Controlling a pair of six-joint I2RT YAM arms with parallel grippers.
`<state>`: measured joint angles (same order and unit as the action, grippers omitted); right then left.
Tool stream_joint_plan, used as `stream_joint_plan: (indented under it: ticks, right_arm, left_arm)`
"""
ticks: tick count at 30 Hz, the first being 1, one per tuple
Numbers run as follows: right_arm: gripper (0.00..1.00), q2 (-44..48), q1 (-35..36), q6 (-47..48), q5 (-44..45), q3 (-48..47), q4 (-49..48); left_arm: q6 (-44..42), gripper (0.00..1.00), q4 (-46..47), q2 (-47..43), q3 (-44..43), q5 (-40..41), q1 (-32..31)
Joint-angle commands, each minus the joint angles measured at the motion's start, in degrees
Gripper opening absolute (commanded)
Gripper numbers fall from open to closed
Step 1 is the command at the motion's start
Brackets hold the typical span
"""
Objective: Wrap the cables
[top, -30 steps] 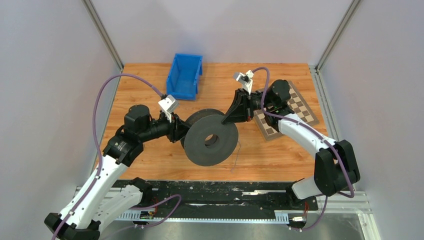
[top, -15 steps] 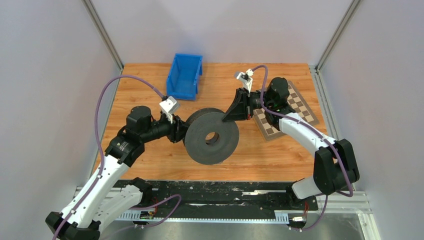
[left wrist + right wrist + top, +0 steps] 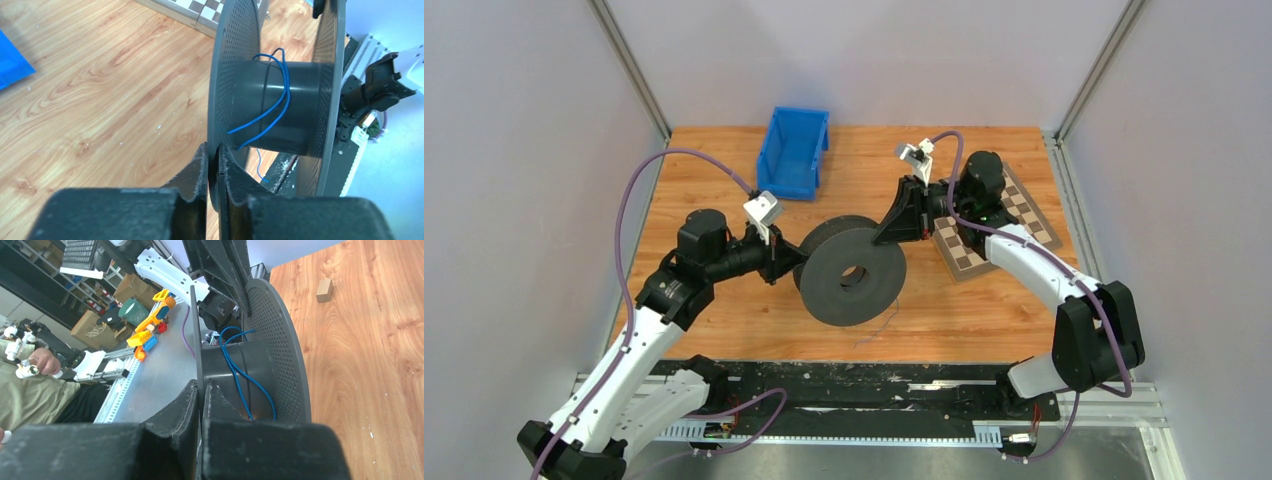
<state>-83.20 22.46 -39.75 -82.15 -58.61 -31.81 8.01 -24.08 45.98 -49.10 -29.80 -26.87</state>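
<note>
A black spool [image 3: 852, 280] stands on edge above the middle of the table, held between both arms. My left gripper [image 3: 796, 262] is shut on the rim of one flange [image 3: 235, 75]. My right gripper [image 3: 886, 232] is shut on the rim of the other flange [image 3: 197, 330]. The thin blue cable [image 3: 272, 107] loops loosely round the spool's hub; it also shows in the right wrist view [image 3: 240, 372]. Its loose end [image 3: 876, 330] hangs below the spool and trails on the wood.
A blue bin [image 3: 794, 150] stands at the back of the table [image 3: 724, 180]. A checkerboard [image 3: 999, 225] lies at the right under my right arm. A small wooden block [image 3: 324, 289] lies on the wood. The black rail [image 3: 874, 385] runs along the near edge.
The spool has turned and shifted slightly between the grippers. The cable's loose end has swung from the spool's right side to below it, further left.
</note>
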Motion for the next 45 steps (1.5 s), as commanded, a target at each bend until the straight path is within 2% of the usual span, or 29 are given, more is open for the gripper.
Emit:
stream_joint_plan:
  ticks: [1, 2, 7, 9, 12, 17, 18, 20, 23, 25, 29, 32, 36, 42, 45]
  right_arm:
    - [0.00, 0.8, -0.9, 2.5, 6.2, -3.3, -1.4]
    - [0.00, 0.6, -0.9, 2.5, 6.1, -3.5, -1.4]
    - [0.00, -0.4, -1.3, 2.0, 6.2, -4.4, -1.3]
    - [0.03, -0.8, -1.8, 1.4, 7.0, -4.6, -1.1]
    - [0.01, -1.8, -2.6, 0.0, 7.4, -4.7, -1.7]
    - [0.00, -4.1, -2.8, -9.7, 6.5, -3.4, -13.4]
    - [0.03, -4.3, -2.8, -10.5, 6.6, -3.5, -13.8]
    - [0.17, -4.5, -3.3, -9.0, 7.7, -3.9, -10.6]
    - [0.27, -4.7, -4.0, -3.7, 10.2, -4.9, -1.2]
    - [0.34, -5.1, -4.5, -2.7, 11.1, -4.6, 1.2]
    - [0.37, -5.4, -5.2, -3.8, 12.8, -2.9, 0.7]
    - [0.50, -5.1, -6.2, -3.9, 15.0, -2.5, 1.8]
    - [0.57, -2.9, -9.1, -2.7, 19.3, -1.7, 5.6]
    - [0.68, 5.7, -11.5, 9.0, 31.4, 3.2, 13.8]
    - [0.71, 10.9, -11.4, 13.9, 35.8, 8.2, 12.9]
  left_arm:
    - [3.1, 0.05, 5.9, -0.9, -0.3, -9.3, -0.8]
    - [4.2, 0.00, 6.8, -1.0, -0.3, -9.8, -0.8]
    - [9.3, 0.00, 8.3, -1.1, -0.9, -10.1, -0.7]
    - [10.7, 0.00, 7.7, -1.1, -1.7, -8.7, -0.8]
    - [11.5, 0.00, 6.5, -1.1, -2.8, -7.6, -0.8]
    - [12.7, 0.00, 6.2, -1.3, -3.1, -6.5, -0.8]
    - [12.9, 0.00, 6.2, -1.3, -3.1, -5.6, -0.7]
    - [13.6, 0.00, 6.2, -1.4, -3.4, -4.6, -0.7]
    - [15.6, 0.00, 6.5, -1.4, -4.3, -3.2, -0.7]
    - [17.2, 0.00, 7.1, -1.6, -5.0, -2.4, -0.7]
    - [20.5, 0.00, 9.7, -2.2, -5.1, -0.7, -0.5]
    - [21.6, 0.00, 10.5, -2.3, -5.1, 1.4, -0.2]
    - [23.2, 0.00, 10.9, -1.7, -5.4, 2.1, 1.3]
    - [26.6, 0.00, 11.4, -0.8, -6.2, 3.4, 2.9]
    - [27.7, 0.00, 10.9, -0.5, -7.2, 4.8, 3.5]
